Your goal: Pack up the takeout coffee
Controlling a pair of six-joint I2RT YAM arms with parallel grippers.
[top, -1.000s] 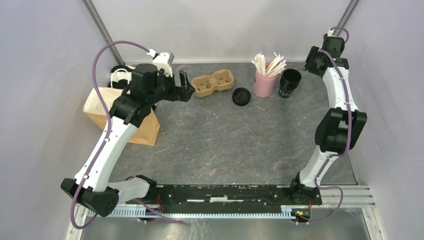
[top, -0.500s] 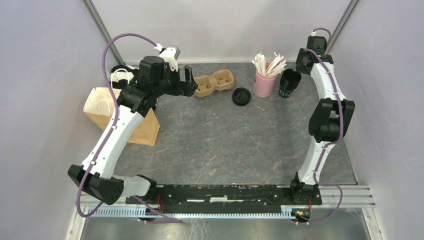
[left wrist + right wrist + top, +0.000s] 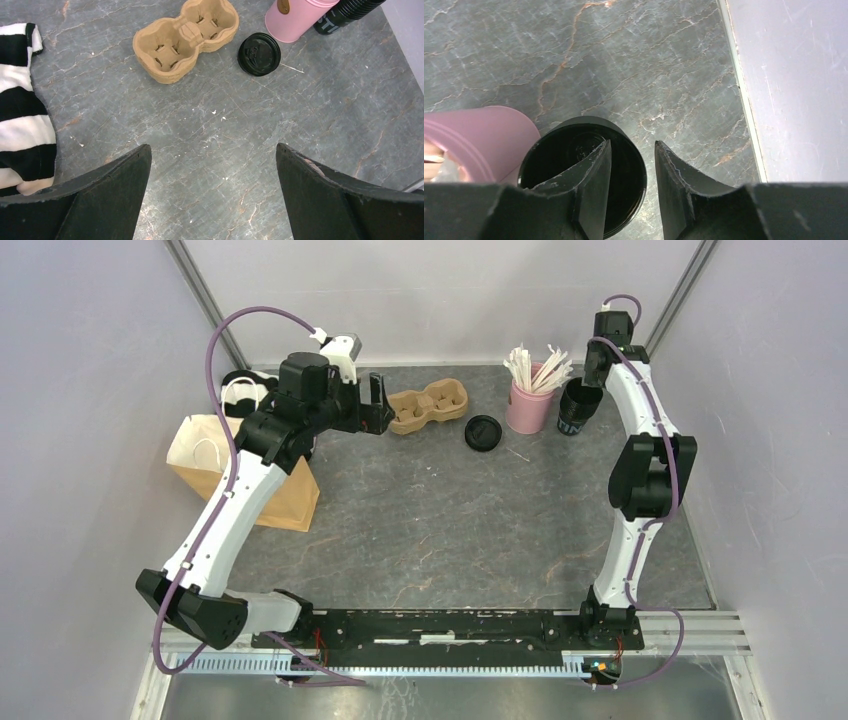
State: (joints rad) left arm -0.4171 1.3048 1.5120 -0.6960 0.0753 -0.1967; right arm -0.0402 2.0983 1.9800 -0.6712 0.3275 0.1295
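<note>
Brown paper bag (image 3: 290,502) is parked at left of the top view beside the left arm, presumably as the final pack target; its contents are not visible. Pulp carrier tray (image 3: 427,407) is set at upper centre, both wells empty. Pink cup (image 3: 527,412) at upper right is filled with white sticks (image 3: 535,368).

Black cup (image 3: 551,160) stands just right of the pink cup, unlidded; fill level cannot be told. Its lid (image 3: 259,53) lies flat between the tray and the pink cup. More cups are nested with the black cup.

Right gripper (image 3: 631,155) is narrowly parted, with one finger inside the cup mouth and one outside, the wall not visibly pinched: judged a rim-grasp setup. Left gripper (image 3: 212,147) is spread wide and holds nothing, aimed at bare table below the tray.
</note>
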